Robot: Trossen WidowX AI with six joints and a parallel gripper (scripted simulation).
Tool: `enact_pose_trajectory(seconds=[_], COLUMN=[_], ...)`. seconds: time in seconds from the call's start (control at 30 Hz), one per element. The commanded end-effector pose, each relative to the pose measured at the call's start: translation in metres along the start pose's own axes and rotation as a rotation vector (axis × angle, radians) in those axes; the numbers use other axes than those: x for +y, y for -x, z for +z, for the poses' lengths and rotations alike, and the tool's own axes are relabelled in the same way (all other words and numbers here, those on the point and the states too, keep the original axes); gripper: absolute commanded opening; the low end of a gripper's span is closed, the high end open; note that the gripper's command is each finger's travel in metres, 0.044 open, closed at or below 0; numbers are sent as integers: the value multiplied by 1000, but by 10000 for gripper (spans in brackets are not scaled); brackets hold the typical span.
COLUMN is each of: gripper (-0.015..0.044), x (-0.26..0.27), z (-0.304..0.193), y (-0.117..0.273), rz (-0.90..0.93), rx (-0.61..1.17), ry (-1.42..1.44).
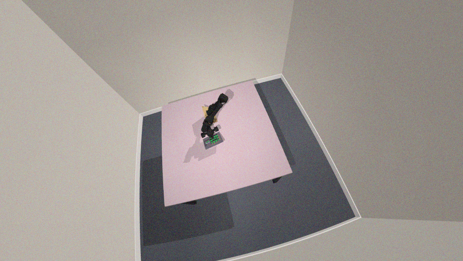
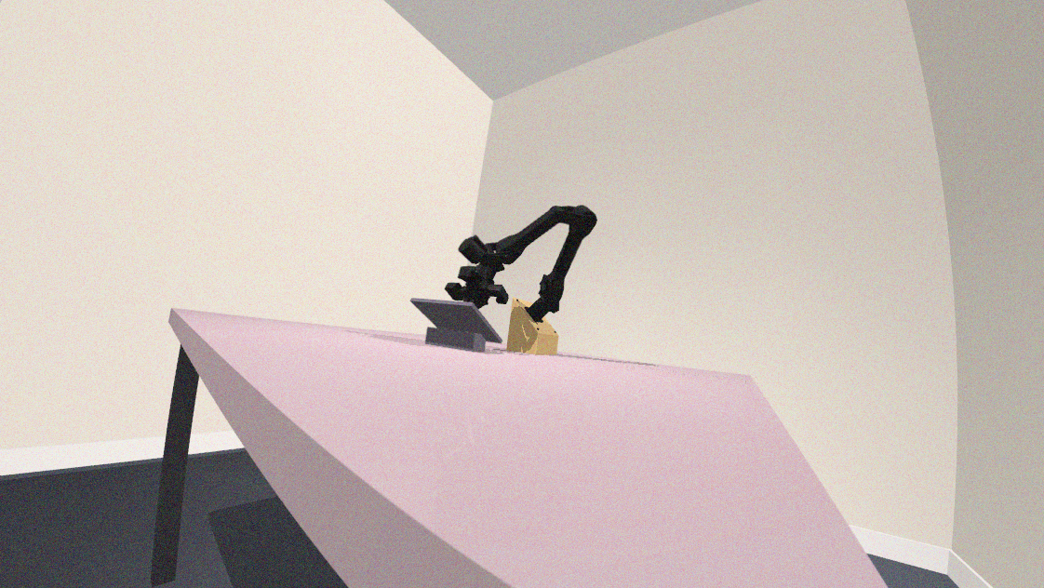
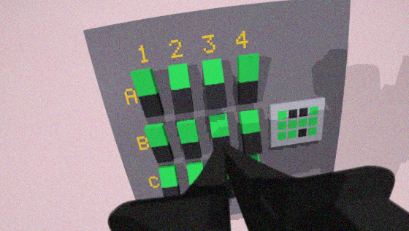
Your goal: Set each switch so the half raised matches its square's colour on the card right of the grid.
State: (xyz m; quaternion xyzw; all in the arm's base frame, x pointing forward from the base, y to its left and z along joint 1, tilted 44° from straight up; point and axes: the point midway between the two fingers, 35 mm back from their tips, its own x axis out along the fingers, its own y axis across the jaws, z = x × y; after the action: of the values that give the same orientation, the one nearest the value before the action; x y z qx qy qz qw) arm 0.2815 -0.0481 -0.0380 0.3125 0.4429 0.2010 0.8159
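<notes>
the closed gripper (image 1: 212,137) (image 2: 475,303) (image 3: 222,150), holding nothing, points at switch b3 (image 3: 220,125) near the wrist frame's centre; the card (image 3: 296,123) sits at right.

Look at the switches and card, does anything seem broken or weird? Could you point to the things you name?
Nothing looks broken or spilled. The grey panel (image 2: 448,313) (image 3: 299,66) slopes, but it rests on a block (image 2: 454,339), so that seems intended. The gripper (image 3: 222,150) is shut and covers some of row C, so I can't check those switches.
</notes>
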Motion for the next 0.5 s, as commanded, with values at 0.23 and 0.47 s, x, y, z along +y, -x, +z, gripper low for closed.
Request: enact_pose_trajectory(seconds=[0.23,0.47], gripper=[0,0], x=[0,0], z=[-1,-1], y=[-2,-3], rz=[-1,-1], rx=[2,2], ry=[-4,-4])
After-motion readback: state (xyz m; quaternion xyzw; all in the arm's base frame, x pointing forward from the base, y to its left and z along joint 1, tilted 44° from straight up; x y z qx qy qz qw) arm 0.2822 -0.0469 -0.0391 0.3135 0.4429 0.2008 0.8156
